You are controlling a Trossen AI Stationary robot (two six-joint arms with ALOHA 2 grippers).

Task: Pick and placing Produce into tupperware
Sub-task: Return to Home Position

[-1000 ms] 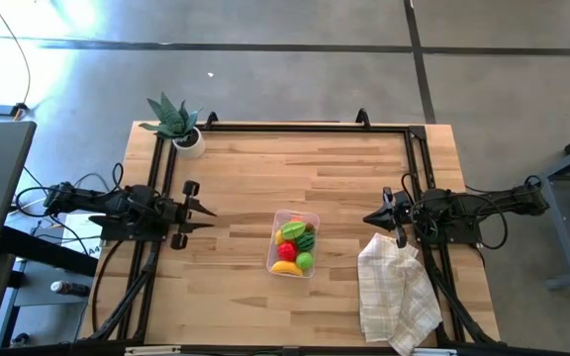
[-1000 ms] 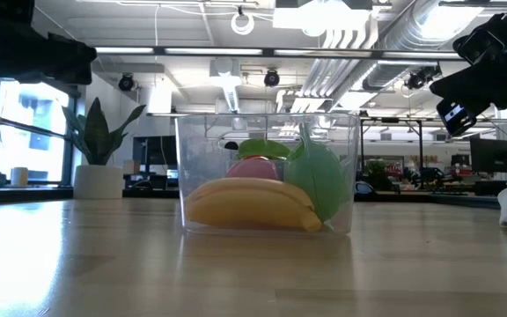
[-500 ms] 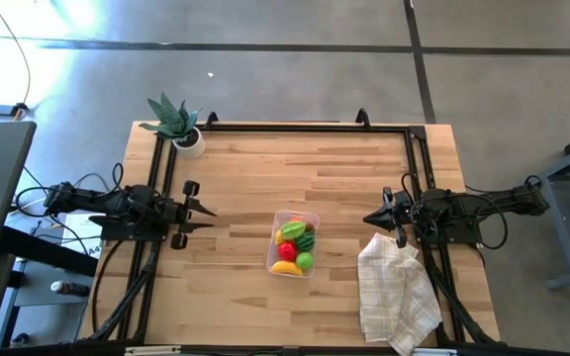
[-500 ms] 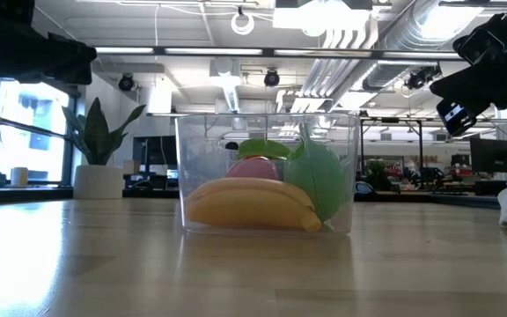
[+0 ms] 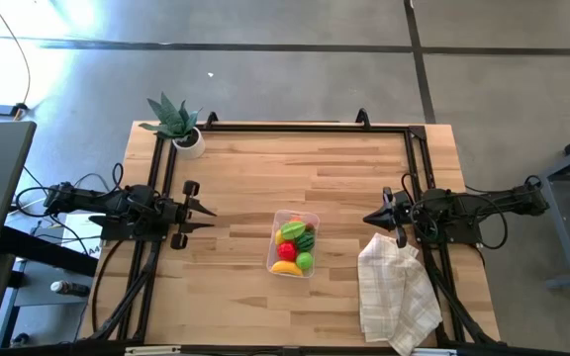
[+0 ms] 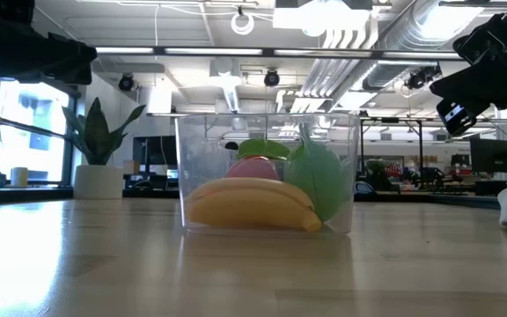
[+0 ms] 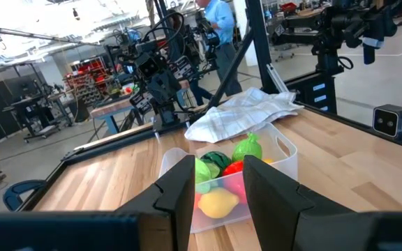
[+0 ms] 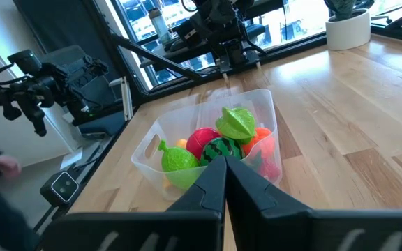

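Nothing has shifted since a second ago: both arms sit parked at opposite sides of the wooden table, and the load looks complete. Nearest the low camera, the clear tupperware stands upright at mid-table, between the two grippers and well apart from each. Inside it a yellow banana lies along the front wall, a green fruit leans beside it, and a red piece, a striped watermelon and a ridged green starfruit are piled behind. No produce shows loose on the wood. By the look of it the toys are light, hard and smooth, apt to roll or squirt from a pinch, so each is best taken across its narrow middle; the tub seems thin, light and slick-walled, and its rim at a short end offers the surest hold. Just beside the tub, a white checked cloth lies crumpled under the right arm. The right gripper hovers there with fingers pressed together, holding nothing; the left gripper faces it across the table, fingers apart and empty. A potted plant stands at the far corner.
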